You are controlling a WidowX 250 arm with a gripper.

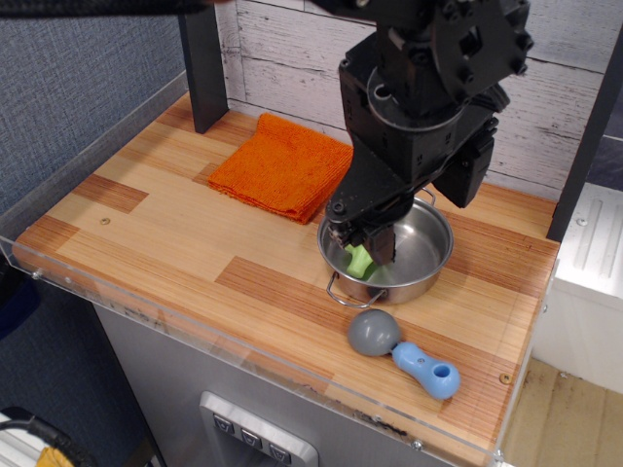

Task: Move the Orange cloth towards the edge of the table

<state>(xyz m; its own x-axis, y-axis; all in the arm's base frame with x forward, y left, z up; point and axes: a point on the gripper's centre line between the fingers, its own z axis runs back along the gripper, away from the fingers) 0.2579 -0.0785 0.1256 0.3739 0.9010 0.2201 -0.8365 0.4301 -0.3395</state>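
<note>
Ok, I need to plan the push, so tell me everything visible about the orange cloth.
The Orange cloth is bright orange, folded, roughly square, with a ribbed terry-like texture. It lies flat on the table toward its back, turned diagonally, beside a dark post. Its right corner reaches near the steel pan; contact there is hidden by the arm. The gripper is over the pan, not touching it.

The black arm (428,88) enters from the upper right and leans down toward the lower left. Its bulky wrist housing sits above the jaws, with a dark block hanging off its right side. The gripper (362,238) points downward at the arm's lowest end. Its jaws are fully open. Nothing can be seen held between them.
</note>
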